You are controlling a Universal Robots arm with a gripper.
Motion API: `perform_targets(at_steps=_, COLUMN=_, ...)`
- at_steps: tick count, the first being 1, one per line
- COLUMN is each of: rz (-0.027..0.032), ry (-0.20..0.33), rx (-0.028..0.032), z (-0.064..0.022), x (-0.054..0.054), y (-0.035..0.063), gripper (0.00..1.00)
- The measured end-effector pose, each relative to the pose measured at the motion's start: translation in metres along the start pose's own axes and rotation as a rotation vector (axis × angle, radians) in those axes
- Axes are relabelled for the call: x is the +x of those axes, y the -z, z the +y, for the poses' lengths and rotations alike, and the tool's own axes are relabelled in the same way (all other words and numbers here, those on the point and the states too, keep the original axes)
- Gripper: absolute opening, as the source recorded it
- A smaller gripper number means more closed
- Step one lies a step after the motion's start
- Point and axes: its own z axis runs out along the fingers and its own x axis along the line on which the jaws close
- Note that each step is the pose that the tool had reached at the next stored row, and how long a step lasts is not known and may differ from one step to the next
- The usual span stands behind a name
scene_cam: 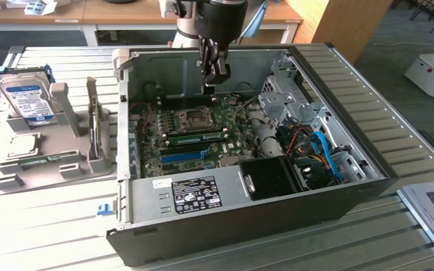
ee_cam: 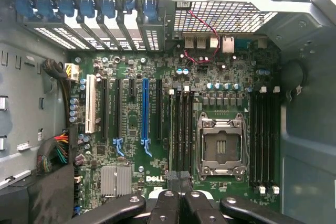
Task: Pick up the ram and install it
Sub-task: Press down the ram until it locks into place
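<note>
- Tool [scene_cam: 215, 72] closed, fingers together, empty, hanging inside open case [scene_cam: 368, 164] above motherboard [ee_cam: 157, 129].
- Ram [scene_cam: 196, 136] seated flat in slot beside CPU socket [scene_cam: 196, 117], below tool, apart from it.
- Hard drive [scene_cam: 27, 100] upright in holder on surface [scene_cam: 36, 226].

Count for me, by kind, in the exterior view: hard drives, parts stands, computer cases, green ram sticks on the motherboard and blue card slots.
Hard drive: 1
Grey parts stand: 1
Open computer case: 1
Green ram stick on the motherboard: 1
Blue card slot: 1
Total: 5
</note>
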Motion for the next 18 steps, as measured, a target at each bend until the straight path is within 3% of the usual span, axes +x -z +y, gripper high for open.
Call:
perform_targets(at_steps=12, rz=0.0000, ry=-0.002, rx=0.0000, z=0.0000, x=0.0000, y=0.0000, gripper=0.10)
perform_targets(at_steps=18, rz=-0.0029, ry=-0.074, rx=0.0004, z=0.0000, x=0.0000, y=-0.0002, gripper=0.10)
